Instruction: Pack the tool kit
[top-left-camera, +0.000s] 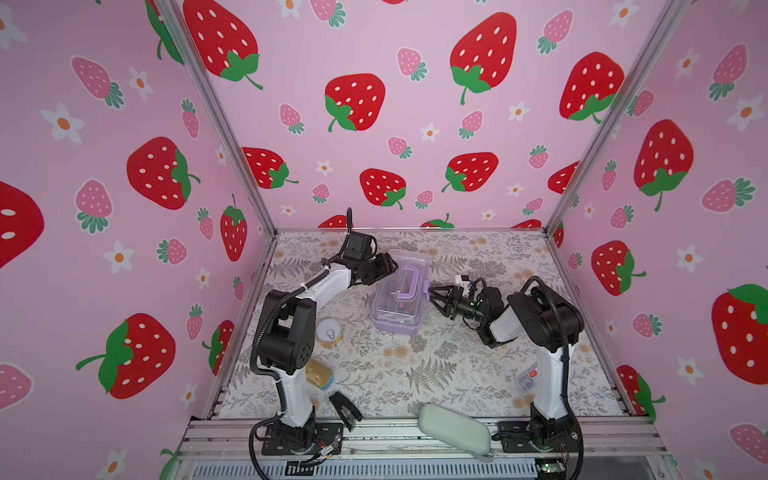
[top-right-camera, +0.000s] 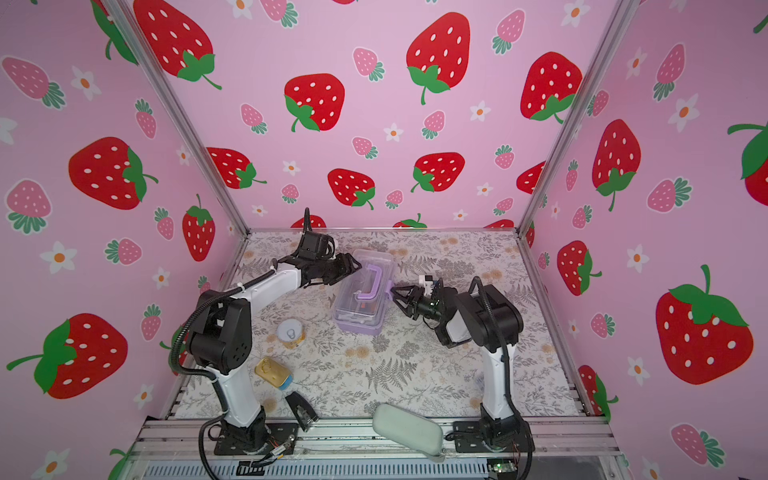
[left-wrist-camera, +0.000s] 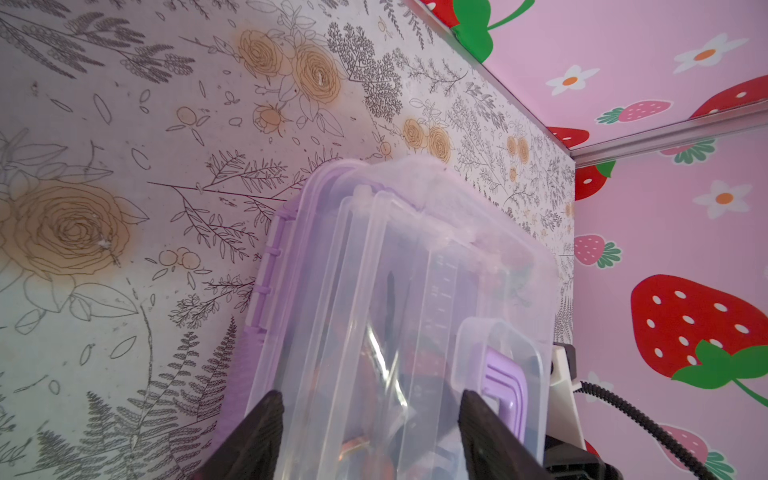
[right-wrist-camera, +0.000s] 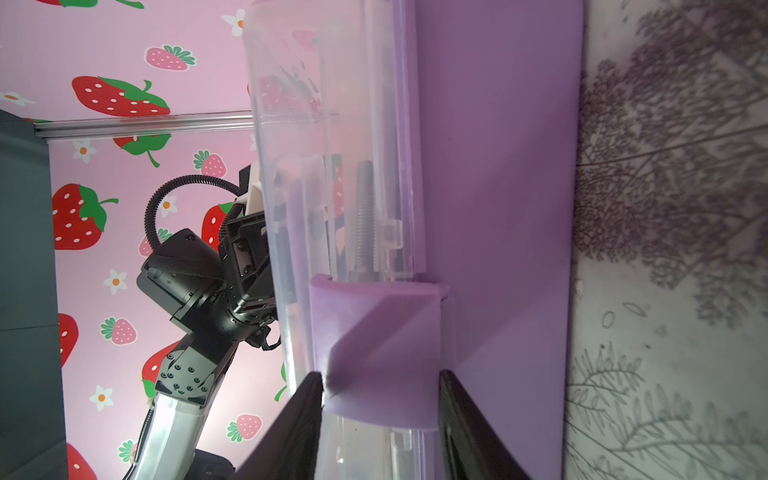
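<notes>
Tool kit (top-left-camera: 401, 297) sits lid-up on the worktop (top-left-camera: 415, 374) toward the back, long axis running front to back. Its lilac latch (right-wrist-camera: 380, 353) faces right, so the right end effector (top-left-camera: 435, 298) is nearest, jaws straddling it, can't tell if clenched yet. Left end effector (top-left-camera: 392, 268) is released, spread over the lid (left-wrist-camera: 415, 270) at its far-left edge.

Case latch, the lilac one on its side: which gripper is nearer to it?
Right. The right gripper straddles the latch; the left gripper is at the opposite side of the case.
</notes>
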